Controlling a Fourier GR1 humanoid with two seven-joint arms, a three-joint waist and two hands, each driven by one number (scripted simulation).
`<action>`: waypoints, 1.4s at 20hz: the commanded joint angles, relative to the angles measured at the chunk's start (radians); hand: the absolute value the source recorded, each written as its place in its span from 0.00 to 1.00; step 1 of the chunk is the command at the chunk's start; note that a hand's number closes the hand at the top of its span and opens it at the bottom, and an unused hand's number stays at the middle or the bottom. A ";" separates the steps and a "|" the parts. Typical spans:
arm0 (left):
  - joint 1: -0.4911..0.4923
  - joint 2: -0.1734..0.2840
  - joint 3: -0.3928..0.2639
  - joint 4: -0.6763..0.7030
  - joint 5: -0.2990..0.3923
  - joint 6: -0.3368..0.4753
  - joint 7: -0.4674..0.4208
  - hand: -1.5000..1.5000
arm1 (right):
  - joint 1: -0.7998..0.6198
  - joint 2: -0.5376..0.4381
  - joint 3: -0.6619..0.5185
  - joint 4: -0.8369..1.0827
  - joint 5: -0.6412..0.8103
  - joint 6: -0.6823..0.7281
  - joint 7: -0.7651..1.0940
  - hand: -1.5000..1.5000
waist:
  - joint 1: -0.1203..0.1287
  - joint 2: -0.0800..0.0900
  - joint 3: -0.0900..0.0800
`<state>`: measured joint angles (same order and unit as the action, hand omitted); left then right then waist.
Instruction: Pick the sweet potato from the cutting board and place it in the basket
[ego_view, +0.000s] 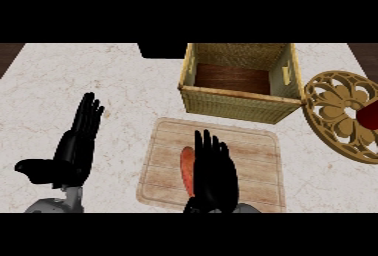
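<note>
An orange sweet potato (187, 165) lies lengthwise on the pale wooden cutting board (255, 150) near the counter's front. My right hand (214, 172) hovers over the board with fingers straight, covering the potato's right side; only a strip of it shows at the hand's left edge. A wicker basket (221, 102) with a dark wooden floor stands just behind the board. My left hand (74, 147) rests open at the left, fingers pointing up, away from the board.
A round golden openwork trivet (336, 112) lies at the right edge with a dark red object (369, 117) on it. A black object (162, 50) sits at the counter's back edge, left of the basket. Bare marble counter stretches to the left.
</note>
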<state>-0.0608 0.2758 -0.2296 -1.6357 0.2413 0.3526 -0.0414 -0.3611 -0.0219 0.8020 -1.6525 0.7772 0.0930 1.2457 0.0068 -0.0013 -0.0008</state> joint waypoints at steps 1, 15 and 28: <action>-0.006 0.009 0.017 -0.021 0.008 -0.014 0.030 0.50 | -0.023 0.021 0.003 0.006 -0.019 0.007 0.221 0.00 | 0.000 -0.001 0.000; 0.047 -0.016 0.033 -0.014 -0.016 -0.044 -0.019 0.50 | -0.020 0.021 -0.010 0.137 -0.010 -0.120 0.134 0.00 | 0.001 0.001 0.000; 0.041 -0.047 0.037 -0.012 -0.055 -0.066 -0.012 0.50 | -0.105 0.021 0.098 0.301 -0.050 -0.106 0.028 1.00 | 0.008 0.002 0.001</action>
<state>-0.0454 0.2297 -0.1882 -1.6291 0.1935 0.3034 -0.0467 -0.4244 -0.0222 0.8589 -1.4549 0.7173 0.0366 1.1557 0.0061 -0.0068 -0.0018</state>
